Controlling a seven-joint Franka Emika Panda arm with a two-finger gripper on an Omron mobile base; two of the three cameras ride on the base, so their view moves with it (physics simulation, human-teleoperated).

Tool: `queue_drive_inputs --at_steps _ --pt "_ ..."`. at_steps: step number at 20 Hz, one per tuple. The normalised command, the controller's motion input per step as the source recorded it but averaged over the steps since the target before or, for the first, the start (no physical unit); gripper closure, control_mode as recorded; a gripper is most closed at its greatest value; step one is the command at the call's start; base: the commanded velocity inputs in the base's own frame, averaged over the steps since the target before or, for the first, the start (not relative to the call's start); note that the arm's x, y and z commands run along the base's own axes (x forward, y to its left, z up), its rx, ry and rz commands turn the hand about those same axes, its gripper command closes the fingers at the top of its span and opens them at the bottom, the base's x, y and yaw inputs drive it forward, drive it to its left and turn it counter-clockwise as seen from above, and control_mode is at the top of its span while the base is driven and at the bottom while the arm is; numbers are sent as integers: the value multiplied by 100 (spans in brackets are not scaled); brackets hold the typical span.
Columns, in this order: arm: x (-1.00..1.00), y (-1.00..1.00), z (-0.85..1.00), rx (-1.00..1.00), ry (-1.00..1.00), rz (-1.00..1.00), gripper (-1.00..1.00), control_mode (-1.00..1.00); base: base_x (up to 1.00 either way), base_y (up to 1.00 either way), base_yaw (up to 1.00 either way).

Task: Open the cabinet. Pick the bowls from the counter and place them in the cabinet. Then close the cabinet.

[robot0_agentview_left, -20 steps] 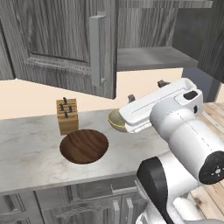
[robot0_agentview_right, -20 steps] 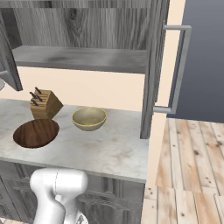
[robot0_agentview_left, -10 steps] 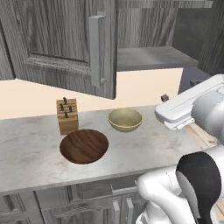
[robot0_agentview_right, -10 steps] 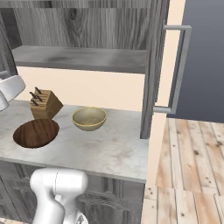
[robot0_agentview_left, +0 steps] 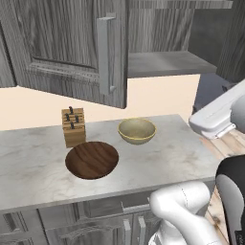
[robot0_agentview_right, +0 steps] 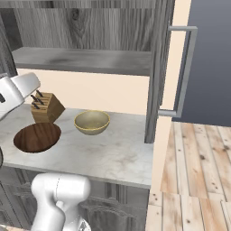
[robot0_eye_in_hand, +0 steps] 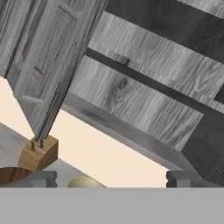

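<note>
Overhead, cabinet (robot0_agentview_left: 72,48) stands with both doors swung open, shelf bare. Brown wooden bowl (robot0_agentview_left: 92,159) and beige bowl (robot0_agentview_left: 137,131) sit apart on counter (robot0_agentview_left: 28,165), knife block (robot0_agentview_left: 73,126) just behind the brown one. Gripper (robot0_eye_in_hand: 109,178) fingers spread wide, holding nothing.

Peach wall (robot0_agentview_left: 158,98), plank floor (robot0_agentview_right: 194,180)
</note>
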Motion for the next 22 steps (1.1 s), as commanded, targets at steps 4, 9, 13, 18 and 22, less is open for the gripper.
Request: queue_drive_inputs --at_steps 4,9,13,18,22 --pt "3 0 0 -24 0 14 -100 -100 0 0 0" --pt "12 0 -1 -29 0 17 -100 -100 0 0 0" --pt "31 0 -9 -31 -2 22 -100 -100 0 0 0" --pt "28 9 -26 -36 -15 20 -100 -100 0 0 0" --pt "16 25 -47 -41 -35 16 -100 -100 0 0 0"
